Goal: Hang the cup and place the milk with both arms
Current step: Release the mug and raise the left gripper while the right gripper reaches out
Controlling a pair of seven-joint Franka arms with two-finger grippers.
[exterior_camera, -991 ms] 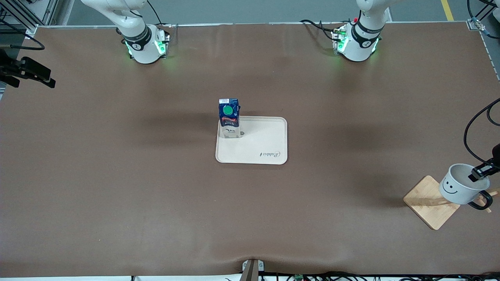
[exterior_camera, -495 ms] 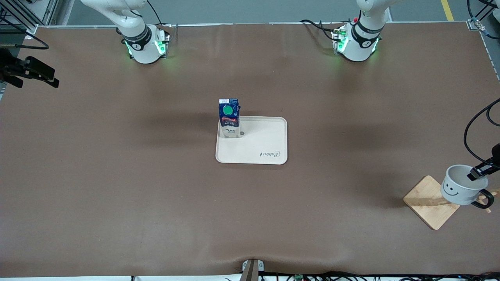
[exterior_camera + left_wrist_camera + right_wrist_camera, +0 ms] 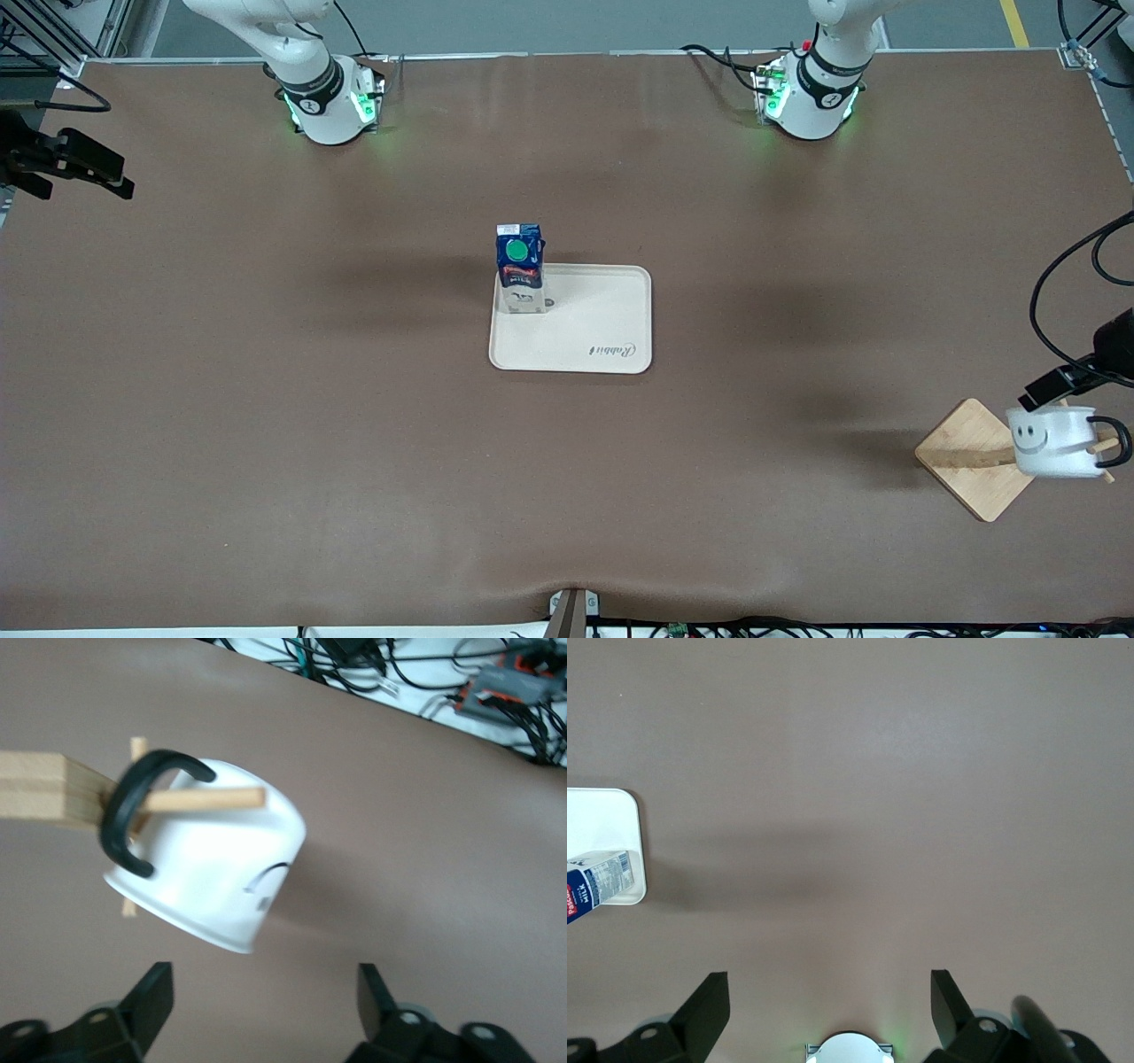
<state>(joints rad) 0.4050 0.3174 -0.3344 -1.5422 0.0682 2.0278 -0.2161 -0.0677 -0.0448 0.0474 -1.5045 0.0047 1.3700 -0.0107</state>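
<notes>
The cup (image 3: 1054, 443), white with a black smiley, hangs by its black handle (image 3: 131, 826) on a wooden peg (image 3: 208, 799) of the rack (image 3: 973, 461) at the left arm's end of the table. My left gripper (image 3: 1042, 392) is just above the cup, open and off it; in the left wrist view the cup (image 3: 217, 868) lies clear of the empty left gripper (image 3: 263, 997). The milk (image 3: 519, 266) stands upright on a corner of the cream tray (image 3: 585, 332). My right gripper (image 3: 122, 179) waits open over the right arm's end of the table, with nothing between its fingers (image 3: 709, 1001).
The rack's square wooden base rests nearer to the front camera than the tray. A black cable (image 3: 1059, 292) loops above the left gripper. The right arm's green-lit base (image 3: 330, 102) and the left arm's base (image 3: 811, 97) stand along the table's back edge. Brown tabletop surrounds the tray.
My left gripper opened, let go of the cup's rim and rose away. The cup dropped and tipped, and now hangs by its handle on the peg. The right gripper hardly moved.
</notes>
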